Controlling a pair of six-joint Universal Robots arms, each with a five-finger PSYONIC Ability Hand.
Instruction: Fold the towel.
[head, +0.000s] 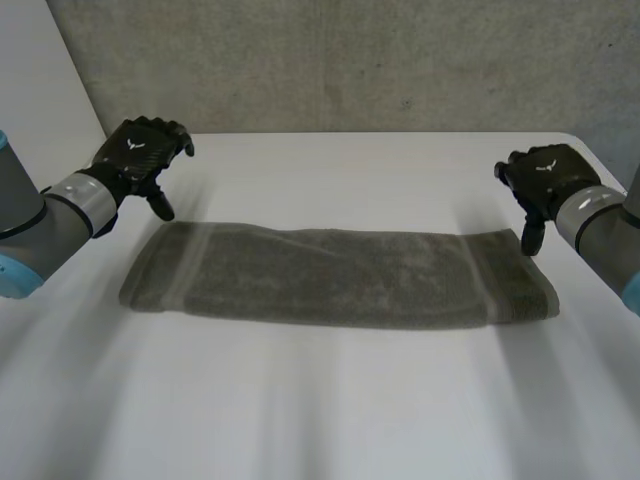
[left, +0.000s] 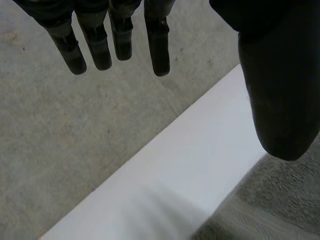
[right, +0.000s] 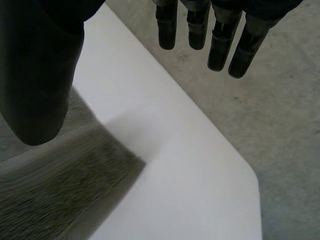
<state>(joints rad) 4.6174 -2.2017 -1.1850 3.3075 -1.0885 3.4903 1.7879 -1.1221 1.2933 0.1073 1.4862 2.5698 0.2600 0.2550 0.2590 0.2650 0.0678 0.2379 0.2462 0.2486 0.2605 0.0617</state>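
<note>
We see the towel (head: 340, 277) lying as 1 long strip across the middle of the table (head: 320, 430), seemingly folded once. Just beyond its 2 far corners hover our left hand (head: 140, 155) and right hand (head: 545, 180), fingers straight and spread, holding nothing. Next, we judge, each must drop and pinch a corner.

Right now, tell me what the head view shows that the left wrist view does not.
The head view gives the towel at its whole length, a long strip across the white table, with the right hand near its far right corner. The left wrist view gives the left hand from the palm side, fingers straight, thumb apart, nothing held, and the grey floor beyond the table's edge. Both share the left hand, the table and the towel's corner beside the thumb.
</note>
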